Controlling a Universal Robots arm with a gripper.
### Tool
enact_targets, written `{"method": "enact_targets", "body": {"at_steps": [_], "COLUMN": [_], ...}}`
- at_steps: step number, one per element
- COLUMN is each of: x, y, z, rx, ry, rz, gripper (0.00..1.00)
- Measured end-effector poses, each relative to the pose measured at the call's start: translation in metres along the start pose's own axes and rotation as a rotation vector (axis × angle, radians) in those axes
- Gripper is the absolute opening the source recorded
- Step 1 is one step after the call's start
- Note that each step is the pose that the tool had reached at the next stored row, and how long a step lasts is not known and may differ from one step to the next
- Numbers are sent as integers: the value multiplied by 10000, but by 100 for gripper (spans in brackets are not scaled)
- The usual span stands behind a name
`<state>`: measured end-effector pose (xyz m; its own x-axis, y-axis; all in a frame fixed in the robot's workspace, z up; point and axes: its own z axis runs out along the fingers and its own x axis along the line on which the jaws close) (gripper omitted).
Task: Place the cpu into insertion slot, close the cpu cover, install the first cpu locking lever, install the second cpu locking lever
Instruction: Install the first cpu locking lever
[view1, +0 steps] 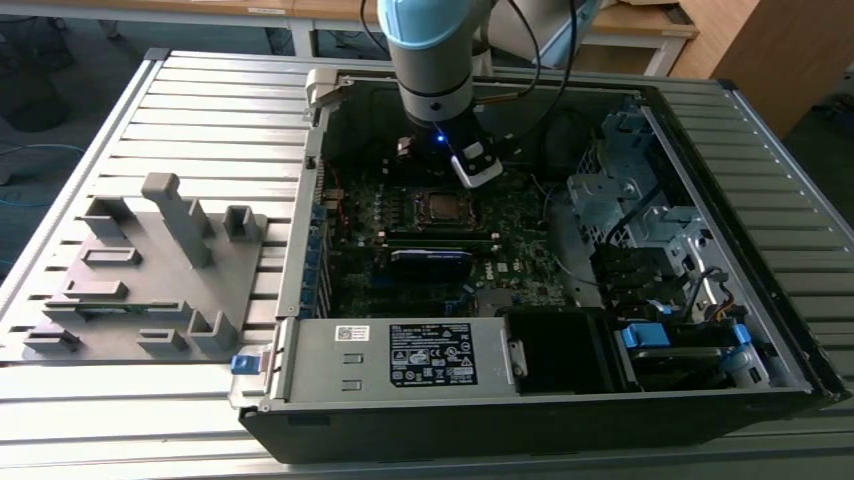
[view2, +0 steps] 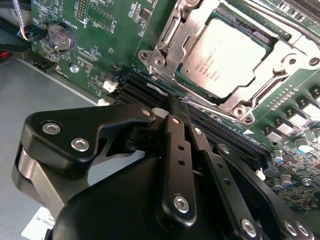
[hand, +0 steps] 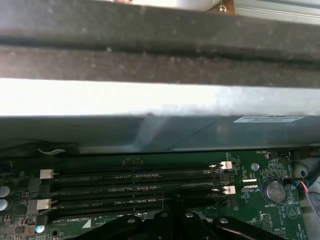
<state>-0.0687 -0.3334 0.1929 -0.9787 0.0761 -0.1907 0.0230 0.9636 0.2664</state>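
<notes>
Arm (view1: 430, 50): showing a pale blue and grey sleeve.
Claw (view2: 177, 107): showing black links studded with silver screws.
Light: glowing blue above the claw.

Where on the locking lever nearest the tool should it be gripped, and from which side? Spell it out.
Grip the locking lever at its bent free end, beside the tool, coming from above the board. It is a thin wire rod lying low along the cpu cover's edge, so probably only that end stands clear enough to pinch.
</notes>
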Motion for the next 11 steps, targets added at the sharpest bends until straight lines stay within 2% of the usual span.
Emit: {"method": "enact_targets", "body": {"at_steps": [5, 11], "x": [50, 50], "y": [15, 14], "z": [-4, -6], "rx": [-6, 8], "ry": [-12, -25], "rz": [11, 42], "gripper": [10, 10]}}
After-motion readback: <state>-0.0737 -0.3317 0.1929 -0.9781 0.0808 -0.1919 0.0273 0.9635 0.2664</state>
